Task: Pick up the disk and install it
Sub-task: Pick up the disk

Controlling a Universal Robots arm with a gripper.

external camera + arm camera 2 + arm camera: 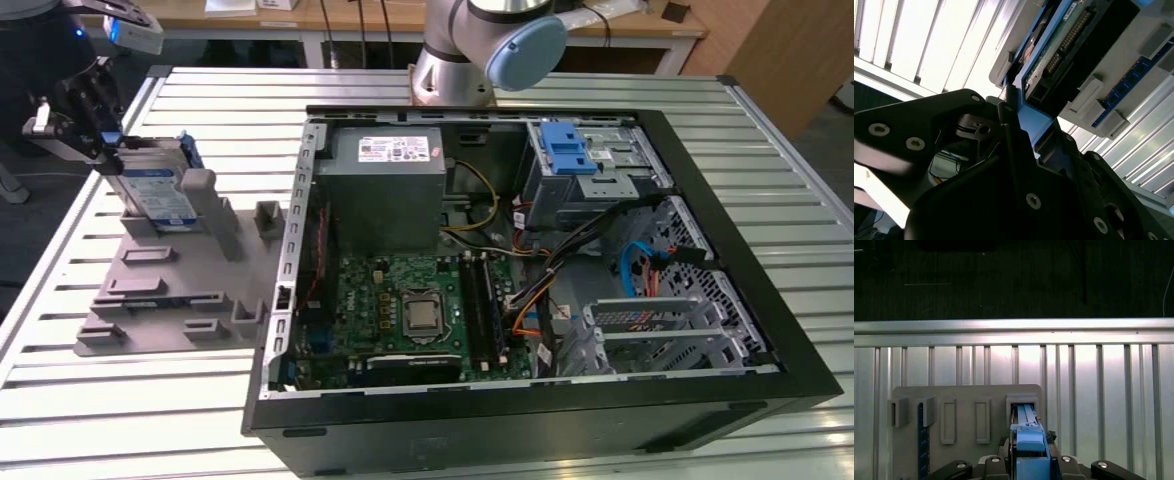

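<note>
The disk (pixel 151 188), silver with a white-and-blue label and a blue bracket, stands on edge at the far end of the grey holder (pixel 160 290), on the exterior view's left. My gripper (pixel 104 148) is at its top edge, shut on the bracket. In the first wrist view the blue bracket of the disk (pixel 1026 416) runs between the dark fingers (pixel 1050 438) of the gripper (pixel 1030 444), above a slot of the holder (pixel 964 395). In the second wrist view the disk (pixel 1054 55) shows its green circuit board, with the gripper (pixel 1026 125) closed on its blue end.
An open computer case (pixel 747 330) lies right of the holder, with a grey power supply (pixel 387 170), a motherboard (pixel 400 310) and a blue-latched drive bay (pixel 581 150). The arm's base (pixel 461 60) stands behind it. A blue memory strip (pixel 920 440) sits in the holder. Slatted metal table (pixel 134 420) lies underneath.
</note>
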